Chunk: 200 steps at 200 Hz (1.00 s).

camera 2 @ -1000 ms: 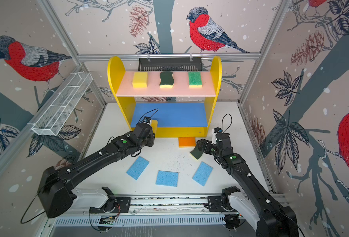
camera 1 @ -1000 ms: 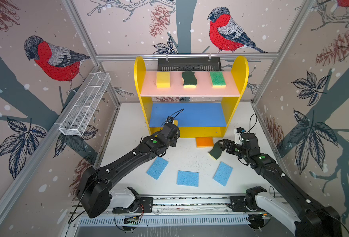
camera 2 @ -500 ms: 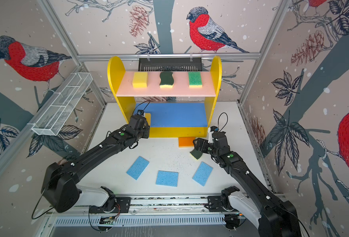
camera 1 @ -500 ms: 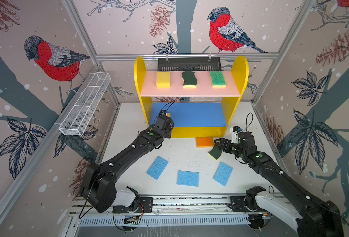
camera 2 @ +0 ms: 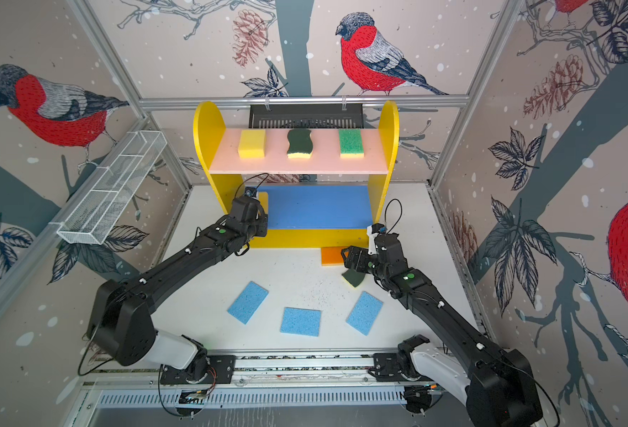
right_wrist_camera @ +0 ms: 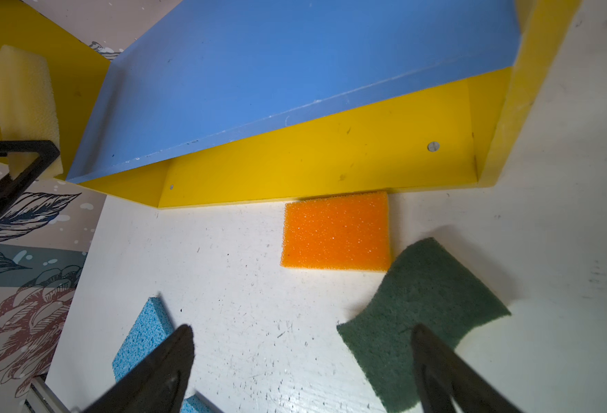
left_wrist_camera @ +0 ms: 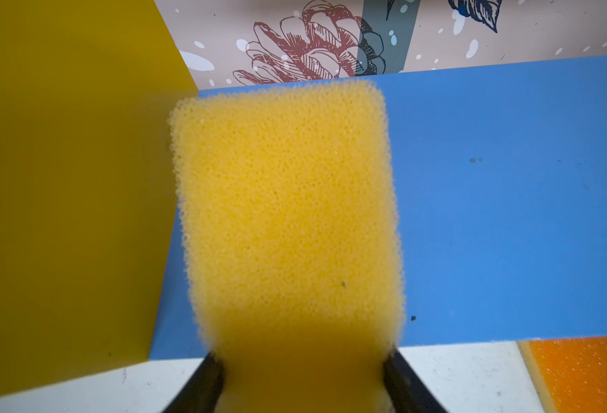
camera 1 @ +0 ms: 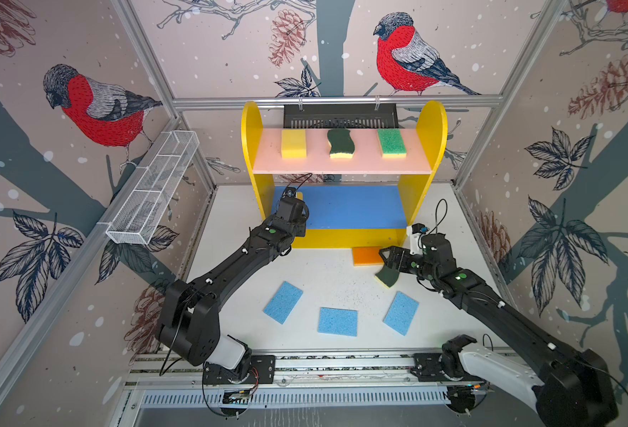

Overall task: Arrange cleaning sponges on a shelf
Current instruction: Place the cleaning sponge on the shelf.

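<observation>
I'm gripping a yellow sponge [left_wrist_camera: 287, 214] w/ my left gripper [left_wrist_camera: 303, 379], jaws pinching its near end from both sides. I'm holding it over the left end of the blue middle board [camera 1: 353, 207] of the shelf [camera 1: 430, 140], just beside the yellow side panel. Can't tell if it's touching the board.

My right gripper [right_wrist_camera: 302, 357] is hanging wide open, nothing btw the jaws, low over the table [camera 1: 323, 273]. One finger [right_wrist_camera: 437, 361] is sitting over the wavy dark-green sponge [right_wrist_camera: 423, 304], which is lying on the table just beside the orange-topped sponge [right_wrist_camera: 336, 232]. That one's lying flat, right up against the shelf's yellow bottom front.

On the pink upper board [camera 1: 342, 164] 3 are sitting in a row: a yellow block [camera 1: 294, 142], a 2nd wavy dark-green one [camera 1: 340, 142] and a bright-green-topped one [camera 1: 392, 142].

3 light-blue sponges are lying apart on the table nearer my bases: left one [camera 1: 282, 301], middle one [camera 1: 338, 321], right one [camera 1: 401, 312].
</observation>
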Each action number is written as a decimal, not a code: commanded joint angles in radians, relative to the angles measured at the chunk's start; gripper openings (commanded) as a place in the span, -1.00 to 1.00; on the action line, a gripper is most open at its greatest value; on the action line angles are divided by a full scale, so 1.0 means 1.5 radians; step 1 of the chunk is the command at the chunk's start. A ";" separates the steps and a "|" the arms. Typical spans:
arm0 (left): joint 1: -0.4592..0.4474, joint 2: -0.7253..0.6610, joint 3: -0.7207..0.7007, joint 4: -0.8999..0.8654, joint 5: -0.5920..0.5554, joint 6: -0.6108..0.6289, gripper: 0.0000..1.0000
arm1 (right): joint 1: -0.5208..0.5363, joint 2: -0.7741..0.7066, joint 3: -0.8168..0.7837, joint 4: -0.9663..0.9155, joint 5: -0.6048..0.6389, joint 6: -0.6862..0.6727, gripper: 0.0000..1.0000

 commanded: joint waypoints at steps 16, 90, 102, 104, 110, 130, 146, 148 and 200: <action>0.006 0.028 0.012 0.059 -0.015 0.021 0.10 | 0.012 0.007 0.005 0.032 0.010 0.011 0.89; 0.015 0.071 0.023 0.112 -0.009 0.026 0.10 | 0.017 0.022 0.011 0.033 0.021 0.005 0.89; 0.015 0.079 0.027 0.116 -0.004 0.022 0.09 | 0.017 0.029 0.015 0.033 0.018 0.004 0.89; 0.015 0.080 0.027 0.117 -0.003 0.021 0.10 | 0.017 0.029 0.016 0.033 0.019 0.004 0.89; 0.015 0.082 0.028 0.121 0.000 0.020 0.09 | 0.018 0.031 0.016 0.033 0.019 0.004 0.89; 0.015 0.090 0.033 0.126 0.003 0.012 0.09 | 0.019 0.035 0.018 0.034 0.017 0.005 0.89; 0.015 0.099 0.041 0.122 0.002 0.008 0.09 | 0.020 0.037 0.019 0.033 0.018 0.005 0.89; 0.015 0.100 0.041 0.120 0.002 0.008 0.09 | 0.020 0.037 0.019 0.033 0.018 0.005 0.89; 0.017 0.112 0.056 0.102 -0.007 0.004 0.11 | 0.021 0.039 0.020 0.031 0.018 0.008 0.89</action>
